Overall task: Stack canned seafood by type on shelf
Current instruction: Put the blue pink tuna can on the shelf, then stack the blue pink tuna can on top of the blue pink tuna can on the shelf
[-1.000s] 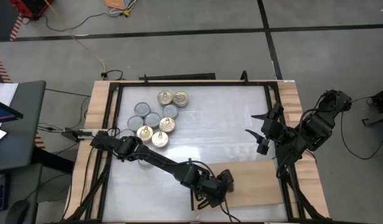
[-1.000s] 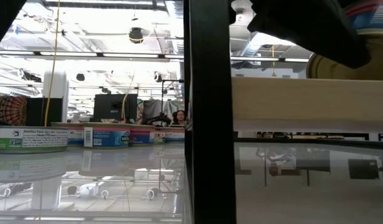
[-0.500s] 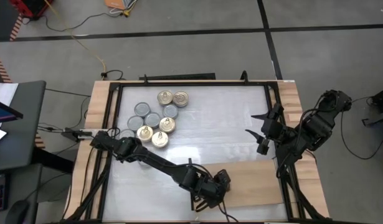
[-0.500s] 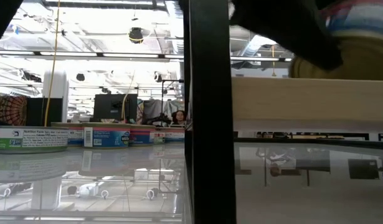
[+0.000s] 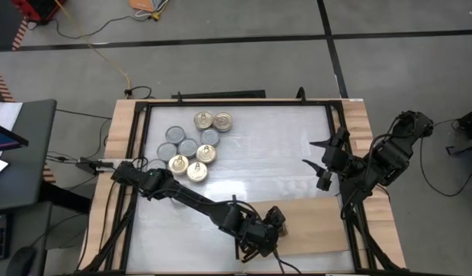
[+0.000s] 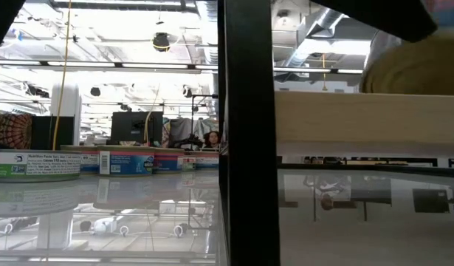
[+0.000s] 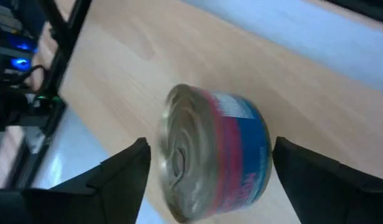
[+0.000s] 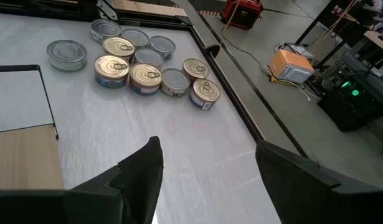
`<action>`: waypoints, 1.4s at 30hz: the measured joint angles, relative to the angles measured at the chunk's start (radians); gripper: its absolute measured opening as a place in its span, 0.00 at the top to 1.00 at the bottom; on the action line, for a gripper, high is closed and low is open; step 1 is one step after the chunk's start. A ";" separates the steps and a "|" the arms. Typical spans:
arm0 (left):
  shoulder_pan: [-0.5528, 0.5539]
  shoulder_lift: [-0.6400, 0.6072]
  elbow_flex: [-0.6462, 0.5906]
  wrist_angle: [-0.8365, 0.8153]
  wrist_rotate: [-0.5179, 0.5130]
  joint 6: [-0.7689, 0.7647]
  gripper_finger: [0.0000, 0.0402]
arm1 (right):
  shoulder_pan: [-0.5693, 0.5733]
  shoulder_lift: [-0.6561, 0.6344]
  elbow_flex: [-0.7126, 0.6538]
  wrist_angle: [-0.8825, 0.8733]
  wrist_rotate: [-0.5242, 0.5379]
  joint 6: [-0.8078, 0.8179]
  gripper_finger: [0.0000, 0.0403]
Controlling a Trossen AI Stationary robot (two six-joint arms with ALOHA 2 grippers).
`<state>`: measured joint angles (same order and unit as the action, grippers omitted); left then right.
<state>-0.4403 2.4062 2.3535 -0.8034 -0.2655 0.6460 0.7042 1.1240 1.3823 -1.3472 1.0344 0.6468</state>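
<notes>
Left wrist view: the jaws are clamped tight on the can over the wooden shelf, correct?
Not clamped. In the left wrist view the left gripper has its jaws spread clear of the can on both sides. The can is over the wooden shelf, as you said.

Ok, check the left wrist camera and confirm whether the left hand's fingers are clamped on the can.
No, the round metal can with the red and blue label sits between the fingers with clear gaps either side.

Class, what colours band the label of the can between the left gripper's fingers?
Pink-red and blue bands on the can, clearest in the left wrist view.
</notes>
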 joint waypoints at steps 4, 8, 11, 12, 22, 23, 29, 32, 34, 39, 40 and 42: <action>-0.005 0.000 0.000 -0.002 0.030 -0.011 0.18 | 0.000 0.000 0.000 -0.002 0.000 0.000 0.29; -0.005 0.000 0.000 0.005 0.021 -0.020 0.18 | 0.000 0.000 0.000 -0.002 0.000 0.001 0.29; -0.005 0.000 0.000 -0.026 -0.032 0.008 0.19 | 0.000 0.000 0.000 -0.002 0.000 0.001 0.29; -0.004 0.000 0.000 -0.043 -0.047 0.022 0.19 | 0.000 0.000 0.000 -0.002 0.000 0.001 0.29; 0.006 -0.006 0.000 0.052 -0.088 0.088 0.19 | 0.000 0.000 0.000 -0.001 0.000 0.007 0.29; 0.006 -0.015 0.000 0.085 -0.090 0.095 0.19 | 0.000 0.000 0.000 -0.002 0.000 0.015 0.29; 0.009 -0.083 0.001 0.167 -0.114 0.120 0.19 | 0.000 -0.031 0.000 -0.006 -0.001 0.059 0.29; 0.009 -0.115 0.000 0.137 -0.150 0.094 0.19 | 0.001 -0.045 0.000 -0.006 -0.022 0.063 0.29; 0.009 -0.155 -0.001 0.095 -0.154 0.045 0.19 | 0.001 -0.046 -0.002 -0.002 -0.058 0.064 0.29; 0.013 -0.275 0.000 -0.050 -0.154 -0.127 0.23 | 0.000 -0.026 -0.062 0.006 -0.122 0.076 0.29; 0.014 -0.292 0.000 -0.073 -0.150 -0.158 0.25 | 0.000 -0.022 -0.074 0.006 -0.124 0.081 0.29; 0.016 -0.329 0.000 -0.112 -0.147 -0.212 0.27 | 0.000 -0.022 -0.095 0.015 -0.123 0.087 0.29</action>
<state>-0.4243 2.0770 2.3531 -0.9157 -0.4129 0.4345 0.7044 1.1016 1.2870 -1.3327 0.9113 0.7334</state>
